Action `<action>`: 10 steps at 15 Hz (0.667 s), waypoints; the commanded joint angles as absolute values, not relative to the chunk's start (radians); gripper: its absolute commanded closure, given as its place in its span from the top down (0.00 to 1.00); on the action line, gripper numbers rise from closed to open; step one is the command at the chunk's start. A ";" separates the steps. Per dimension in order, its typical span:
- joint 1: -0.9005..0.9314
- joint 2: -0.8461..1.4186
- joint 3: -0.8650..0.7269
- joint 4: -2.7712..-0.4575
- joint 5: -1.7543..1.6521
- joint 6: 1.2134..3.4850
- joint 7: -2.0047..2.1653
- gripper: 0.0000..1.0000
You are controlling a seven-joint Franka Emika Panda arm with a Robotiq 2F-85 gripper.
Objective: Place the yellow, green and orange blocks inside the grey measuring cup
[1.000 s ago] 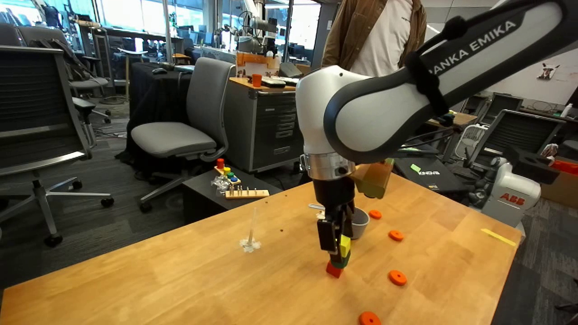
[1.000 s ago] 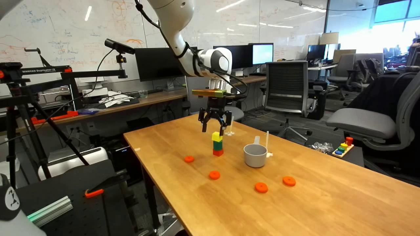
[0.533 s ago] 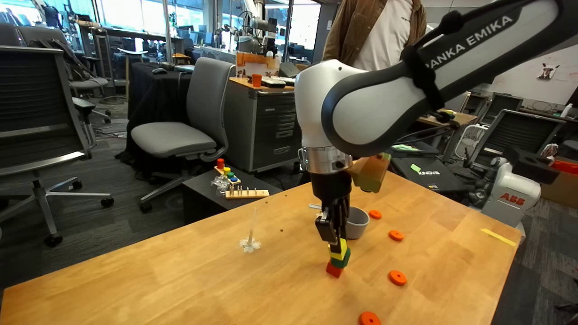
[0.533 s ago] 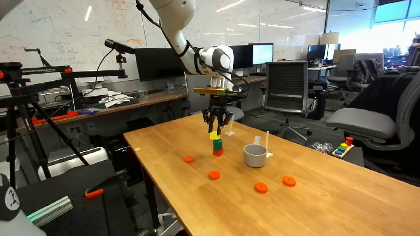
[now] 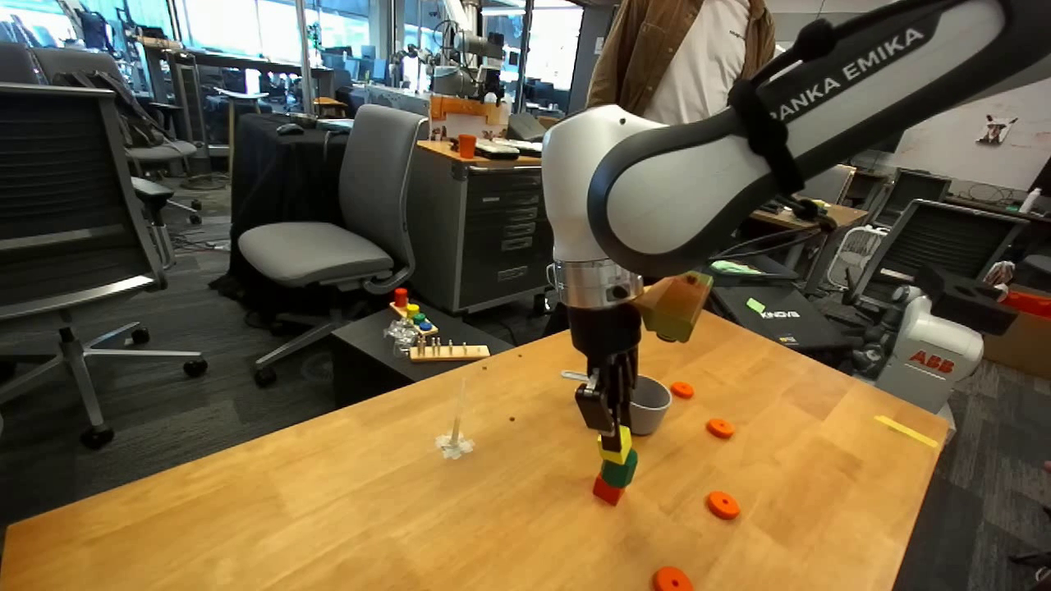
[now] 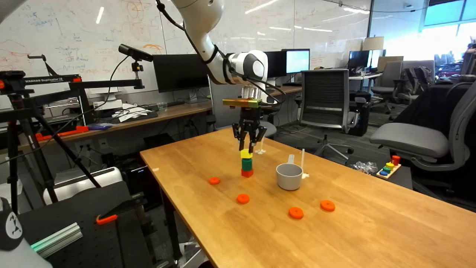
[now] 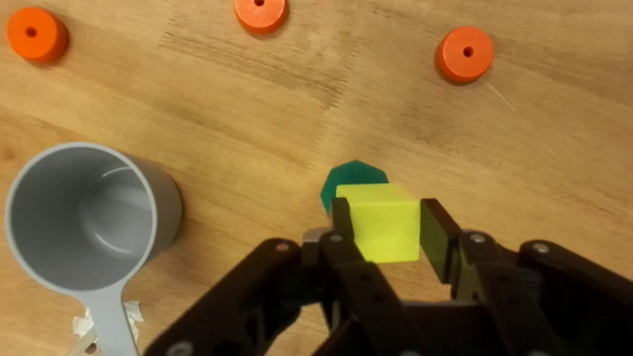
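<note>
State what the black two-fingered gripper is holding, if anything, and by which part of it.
The yellow cube-shaped block, by two opposite side faces: in the wrist view the black fingers sit against them, one on each side.

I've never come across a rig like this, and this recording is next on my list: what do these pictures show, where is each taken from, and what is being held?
The machine is a Franka robot arm ending in a black claw. Two pictures come from cameras outside the robot, looking from different places; the close-up is from a camera on its wrist.

On the wooden table stand a grey measuring cup, two thin upright rods, and an orange-red block with a green block on top. Four flat orange discs lie around.

The claw is closed on the yellow block, just over the green one; whether those two touch is hard to tell. No block is in the cup yet.
</note>
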State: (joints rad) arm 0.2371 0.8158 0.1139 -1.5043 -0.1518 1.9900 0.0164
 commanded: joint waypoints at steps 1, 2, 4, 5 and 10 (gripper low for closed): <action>0.239 0.796 0.111 -1.480 -0.143 1.972 0.010 0.14; 0.238 0.786 0.111 -1.481 -0.141 1.971 0.013 0.14; 0.239 0.756 0.107 -1.490 -0.145 1.977 0.023 0.14; 0.238 0.735 0.104 -1.500 -0.147 1.979 0.026 0.14; 0.207 0.634 0.074 -1.570 -0.148 2.004 0.045 0.14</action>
